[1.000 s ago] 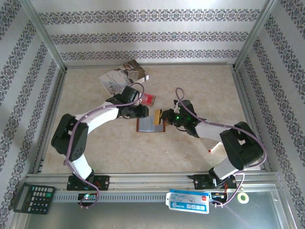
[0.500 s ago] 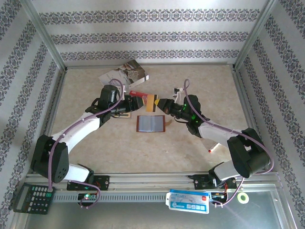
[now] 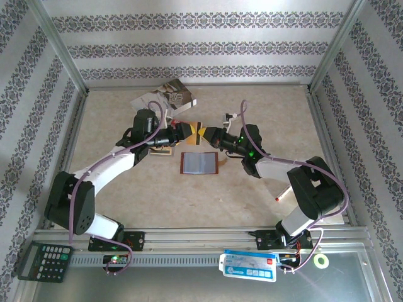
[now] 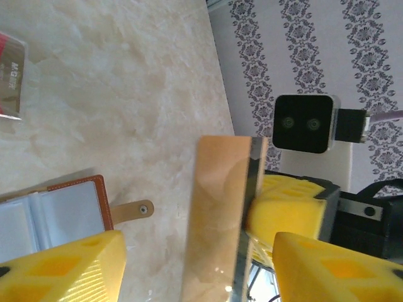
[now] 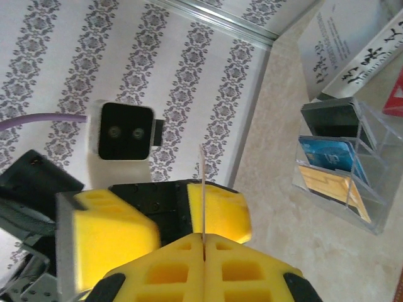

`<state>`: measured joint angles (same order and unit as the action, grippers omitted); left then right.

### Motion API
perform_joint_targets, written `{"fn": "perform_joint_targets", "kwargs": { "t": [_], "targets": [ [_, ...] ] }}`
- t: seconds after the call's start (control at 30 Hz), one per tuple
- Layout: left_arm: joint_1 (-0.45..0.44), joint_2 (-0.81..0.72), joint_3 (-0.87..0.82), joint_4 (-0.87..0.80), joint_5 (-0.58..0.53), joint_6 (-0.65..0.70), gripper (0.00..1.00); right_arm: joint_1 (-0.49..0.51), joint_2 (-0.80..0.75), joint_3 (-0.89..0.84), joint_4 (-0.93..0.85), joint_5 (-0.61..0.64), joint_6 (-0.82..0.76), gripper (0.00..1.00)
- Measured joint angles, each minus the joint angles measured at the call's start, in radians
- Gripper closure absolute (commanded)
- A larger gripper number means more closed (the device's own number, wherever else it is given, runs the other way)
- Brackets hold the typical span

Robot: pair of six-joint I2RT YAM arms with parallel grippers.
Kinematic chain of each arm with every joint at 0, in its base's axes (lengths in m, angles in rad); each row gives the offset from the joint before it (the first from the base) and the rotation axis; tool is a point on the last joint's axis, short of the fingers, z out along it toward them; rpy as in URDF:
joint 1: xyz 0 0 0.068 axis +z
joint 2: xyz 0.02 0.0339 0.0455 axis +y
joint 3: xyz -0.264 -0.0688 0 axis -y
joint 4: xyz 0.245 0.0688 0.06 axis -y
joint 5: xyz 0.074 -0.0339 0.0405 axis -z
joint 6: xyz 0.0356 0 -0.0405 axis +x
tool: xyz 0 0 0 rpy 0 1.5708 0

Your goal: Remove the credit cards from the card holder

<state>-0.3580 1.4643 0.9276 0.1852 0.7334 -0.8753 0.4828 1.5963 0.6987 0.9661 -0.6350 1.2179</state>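
A tan credit card (image 3: 199, 133) hangs in the air above the table, and my right gripper (image 3: 213, 136) is shut on its right edge. In the right wrist view the card (image 5: 203, 182) shows edge-on, rising from my shut right gripper (image 5: 203, 242). My left gripper (image 3: 187, 133) faces it from the left, open, one finger on each side of the card (image 4: 220, 214) with a gap on both sides of it; left gripper (image 4: 198, 274). The brown card holder (image 3: 199, 163) lies open on the table below, its tab (image 4: 135, 209) pointing right.
A clear stand (image 5: 343, 167) holds a blue card (image 5: 330, 154) and a tan card (image 5: 324, 181). A white-grey booklet (image 3: 162, 97) lies at the back. A red packet (image 4: 9, 75) lies near it. A calculator (image 3: 44, 261) and a blue-white package (image 3: 249, 264) sit on the front rail.
The right gripper lifted the tan card off the holder and carried it back. My left gripper swung up and now brackets the card.
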Motion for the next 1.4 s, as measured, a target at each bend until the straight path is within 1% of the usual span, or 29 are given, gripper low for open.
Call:
{"fn": "perform_joint_targets", "kwargs": {
  "t": [0.1,0.3,0.43,0.53,0.57,0.6,0.67,0.73,0.8,0.97,1.03,1.2,1.27,1.4],
  "targets": [
    [0.0,0.019,0.0,0.047,0.011,-0.046,0.56,-0.003,0.0,0.0,0.017,-0.003,0.01,1.0],
    [0.0,0.024,0.001,0.122,0.031,-0.098,0.69,-0.01,0.006,0.0,0.022,-0.007,0.018,1.0],
    [0.0,0.024,0.002,0.13,0.03,-0.102,0.77,-0.016,0.017,0.0,0.032,-0.013,0.023,1.0],
    [0.003,0.024,0.002,0.129,0.025,-0.099,0.87,-0.016,0.024,0.006,0.035,-0.016,0.026,1.0],
    [0.006,0.024,0.002,0.128,0.025,-0.098,0.94,-0.016,0.026,0.009,0.035,-0.016,0.026,1.0],
    [0.008,0.024,0.003,0.125,0.025,-0.095,1.0,-0.016,0.026,0.011,0.034,-0.015,0.026,0.97],
    [0.011,0.024,0.015,0.112,0.026,-0.075,1.0,-0.019,0.026,0.012,0.019,-0.009,0.026,0.84],
    [0.011,0.025,0.041,0.077,0.029,-0.048,1.0,-0.021,0.024,0.015,-0.008,-0.003,0.013,0.68],
    [0.011,0.024,0.081,0.017,0.017,0.004,1.0,-0.023,0.016,0.016,-0.056,0.011,-0.008,0.53],
    [0.013,0.023,0.14,-0.127,-0.061,0.152,1.0,-0.036,-0.054,0.016,-0.252,0.062,-0.092,0.29],
    [0.013,0.02,0.148,-0.19,-0.11,0.217,1.0,-0.038,-0.091,0.016,-0.335,0.085,-0.141,0.24],
    [0.013,0.017,0.185,-0.372,-0.254,0.412,1.0,-0.038,-0.177,0.023,-0.546,0.159,-0.262,0.14],
    [0.013,0.017,0.212,-0.433,-0.315,0.492,1.0,-0.038,-0.196,0.025,-0.603,0.187,-0.299,0.13],
    [0.014,0.014,0.257,-0.531,-0.492,0.642,1.0,-0.038,-0.204,0.039,-0.713,0.221,-0.367,0.12]
  ]
}}
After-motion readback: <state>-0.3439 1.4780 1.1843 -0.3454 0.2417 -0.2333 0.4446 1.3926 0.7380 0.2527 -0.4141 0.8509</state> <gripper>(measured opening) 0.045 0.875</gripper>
